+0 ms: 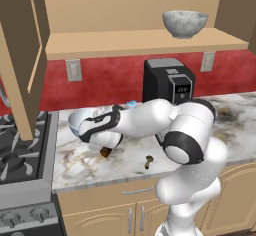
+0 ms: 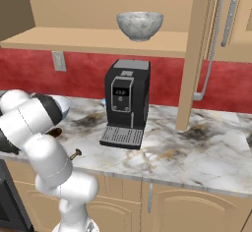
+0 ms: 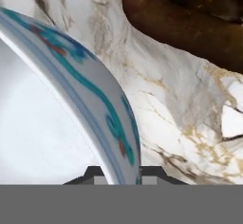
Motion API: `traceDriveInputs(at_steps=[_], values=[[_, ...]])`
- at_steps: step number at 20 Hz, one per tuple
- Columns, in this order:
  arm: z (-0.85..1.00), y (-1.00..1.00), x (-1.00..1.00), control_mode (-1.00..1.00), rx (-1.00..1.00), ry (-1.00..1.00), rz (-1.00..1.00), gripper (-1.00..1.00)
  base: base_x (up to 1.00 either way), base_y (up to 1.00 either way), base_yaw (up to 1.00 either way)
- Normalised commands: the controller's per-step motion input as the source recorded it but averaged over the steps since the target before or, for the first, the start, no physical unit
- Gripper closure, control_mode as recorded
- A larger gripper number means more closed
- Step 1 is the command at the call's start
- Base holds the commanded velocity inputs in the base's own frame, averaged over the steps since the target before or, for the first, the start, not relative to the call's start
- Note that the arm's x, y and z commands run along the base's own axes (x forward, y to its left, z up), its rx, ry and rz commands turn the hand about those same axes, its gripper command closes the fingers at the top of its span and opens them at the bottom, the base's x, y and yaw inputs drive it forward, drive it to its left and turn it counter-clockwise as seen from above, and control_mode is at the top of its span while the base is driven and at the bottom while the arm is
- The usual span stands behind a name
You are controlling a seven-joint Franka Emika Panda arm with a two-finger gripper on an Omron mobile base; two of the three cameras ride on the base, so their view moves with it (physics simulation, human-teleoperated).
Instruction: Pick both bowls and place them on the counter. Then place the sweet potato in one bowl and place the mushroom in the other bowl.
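The white and blue bowl [image 3: 71,99] sits low over the marble table [image 1: 235,125], its rim pinched between the claw [image 3: 126,173] tips, which stand nearly together on the thin wall. The sweet potato [image 3: 190,23] lies just beyond the claw on the table, close to the bowl's outer side; a careless set-down could knock it away. The rim grip is narrow, so the bowl may tip or slip. The grey bowl [image 1: 184,23] waits on the shelf [image 1: 100,45] above; the mushroom [image 1: 148,161] lies nearby.

Patterned bowl [image 3: 95,95] on marble counter [image 1: 225,125]; grey bowl [image 1: 184,23] shelved.
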Motion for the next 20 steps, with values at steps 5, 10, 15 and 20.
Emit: traceDriveInputs(at_steps=[5, 10, 15, 20], values=[[-0.14, 0.00, 0.09, -1.00, 0.00, 0.00, 0.00, 1.00, 0.00, 0.00, 0.00], [-0.13, 0.00, 0.05, -1.00, 0.00, 0.00, 0.00, 1.00, 0.00, 0.00, 0.00], [-0.02, 0.00, 0.00, -1.00, 0.00, 0.00, 0.00, 1.00, 0.00, 0.00, 0.00], [0.07, 0.00, 0.00, -1.00, 0.00, 0.00, 0.00, -1.00, 0.00, 0.00, 0.00]])
